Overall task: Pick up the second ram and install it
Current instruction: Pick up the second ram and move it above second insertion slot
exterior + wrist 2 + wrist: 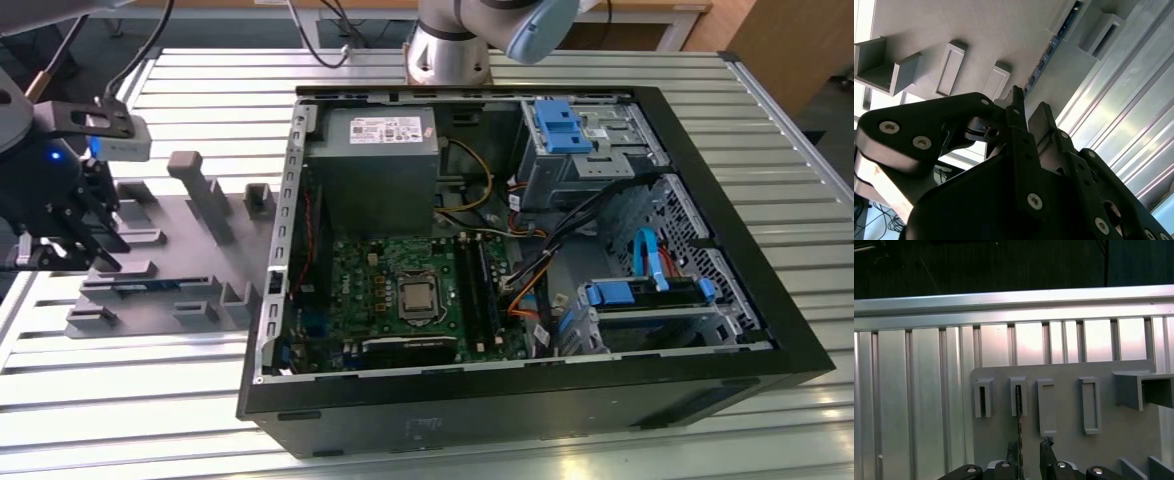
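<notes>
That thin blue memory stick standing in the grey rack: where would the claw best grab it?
By the middle of its long top edge, pinching the two flat faces. The second ram stands on edge in the grey rack, seated in slotted holders, so the top edge is the free part. Come straight down from above, claw open astride it.

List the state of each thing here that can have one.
gripper: open, one finger on either side of the second ram.
second ram: standing on edge in a slot of the gray holder.
gray holder: lying flat on the slatted table.
computer case: on its side, side panel off.
processor: uncovered, no cooler.
</notes>
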Controlling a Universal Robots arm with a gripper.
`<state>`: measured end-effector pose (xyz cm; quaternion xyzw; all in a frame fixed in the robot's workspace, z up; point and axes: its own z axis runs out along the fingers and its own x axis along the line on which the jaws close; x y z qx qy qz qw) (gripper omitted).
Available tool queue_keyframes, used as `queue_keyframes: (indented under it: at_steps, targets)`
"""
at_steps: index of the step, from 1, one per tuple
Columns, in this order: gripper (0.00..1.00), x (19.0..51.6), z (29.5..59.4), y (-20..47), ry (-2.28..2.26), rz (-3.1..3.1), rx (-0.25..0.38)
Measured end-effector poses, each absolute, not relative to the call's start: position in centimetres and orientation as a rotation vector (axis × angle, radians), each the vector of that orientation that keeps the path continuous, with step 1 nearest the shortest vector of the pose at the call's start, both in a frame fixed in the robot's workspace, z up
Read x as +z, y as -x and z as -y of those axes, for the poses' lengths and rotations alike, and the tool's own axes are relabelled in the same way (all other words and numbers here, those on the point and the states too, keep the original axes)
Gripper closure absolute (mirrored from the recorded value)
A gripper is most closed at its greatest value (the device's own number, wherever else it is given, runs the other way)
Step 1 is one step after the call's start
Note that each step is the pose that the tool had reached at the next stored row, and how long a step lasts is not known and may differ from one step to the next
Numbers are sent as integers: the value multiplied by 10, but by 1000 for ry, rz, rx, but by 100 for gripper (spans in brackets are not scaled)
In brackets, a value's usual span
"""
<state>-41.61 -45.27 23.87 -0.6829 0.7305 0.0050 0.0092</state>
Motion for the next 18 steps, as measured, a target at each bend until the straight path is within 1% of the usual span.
queue_keyframes:
  at_steps: [18]
  targets:
    - [69, 221, 453, 416, 2149, -2266, 16]
